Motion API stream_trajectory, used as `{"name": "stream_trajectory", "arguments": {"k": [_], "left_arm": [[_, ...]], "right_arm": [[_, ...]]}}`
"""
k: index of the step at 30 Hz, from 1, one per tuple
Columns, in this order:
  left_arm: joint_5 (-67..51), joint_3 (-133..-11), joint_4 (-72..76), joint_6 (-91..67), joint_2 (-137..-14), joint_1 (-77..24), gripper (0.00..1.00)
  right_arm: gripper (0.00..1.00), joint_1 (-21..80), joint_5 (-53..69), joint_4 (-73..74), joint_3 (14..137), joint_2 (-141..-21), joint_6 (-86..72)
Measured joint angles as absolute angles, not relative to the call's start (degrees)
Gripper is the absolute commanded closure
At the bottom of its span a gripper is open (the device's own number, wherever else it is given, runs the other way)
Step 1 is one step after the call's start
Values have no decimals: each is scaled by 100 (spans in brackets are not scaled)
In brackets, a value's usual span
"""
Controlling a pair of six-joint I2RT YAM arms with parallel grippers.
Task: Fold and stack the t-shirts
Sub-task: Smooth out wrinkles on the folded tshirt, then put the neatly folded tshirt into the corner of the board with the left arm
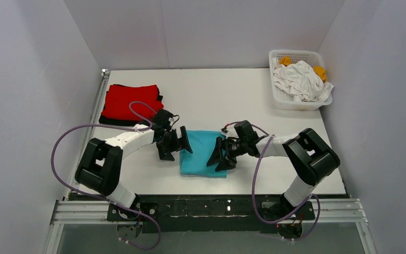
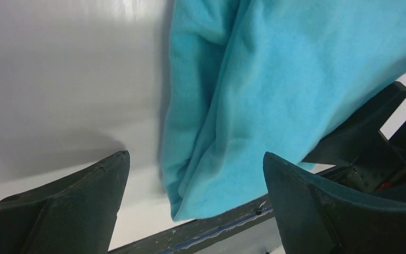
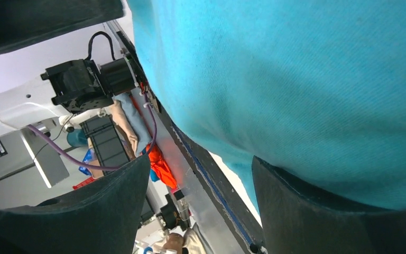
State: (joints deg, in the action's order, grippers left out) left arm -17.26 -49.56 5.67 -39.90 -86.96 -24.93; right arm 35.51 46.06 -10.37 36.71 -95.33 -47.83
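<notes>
Turquoise t-shirt (image 1: 203, 151) lies folded into a block near the front middle of the table (image 1: 243, 100), right between my two pincers: my left gripper (image 1: 175, 148) at its left edge, my right gripper (image 1: 221, 155) over its right edge. Both stand spread, pinching nothing. The right one has the cloth's edge against one finger (no grip that I can see). I judge the step in hand is carrying this block to the pile, where the red t-shirt (image 1: 132, 100) sits on the black t-shirt (image 1: 104, 120) at the far left. To do it well I should slide a finger under all the layers on each side, close both together, and lift level so the fold holds. The table's front edge is just beside the shirt, so no dragging that way. Bare room lies behind it and toward the pile, and the basket (image 1: 296, 98) is well apart at the far right.
</notes>
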Motion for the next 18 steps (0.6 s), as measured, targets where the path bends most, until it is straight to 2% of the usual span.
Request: {"name": "stream_trajectory", "arguments": {"k": [7, 9, 12, 15, 18], "left_arm": [[-2314, -5280, 897, -3850, -9426, -2458, 2], [-2497, -5286, 1031, -3846, -9487, -2449, 7], [-2668, -5284, 1203, -3835, -9568, -2449, 17], [-2700, -5282, 1308, -3839, -9642, -2495, 33], [-2456, -5345, 1304, -3769, -9745, -2663, 62]], "right_arm": [[21, 3566, 4418, -810, 3719, -9240, -4729], [21, 3573, 4219, -491, 3791, -8875, -4609], [19, 3575, 3885, -104, 3896, -8101, -4445], [18, 3553, 3500, 176, 3924, -7319, -4305], [17, 3474, 3177, 458, 3922, -6744, -4233]]}}
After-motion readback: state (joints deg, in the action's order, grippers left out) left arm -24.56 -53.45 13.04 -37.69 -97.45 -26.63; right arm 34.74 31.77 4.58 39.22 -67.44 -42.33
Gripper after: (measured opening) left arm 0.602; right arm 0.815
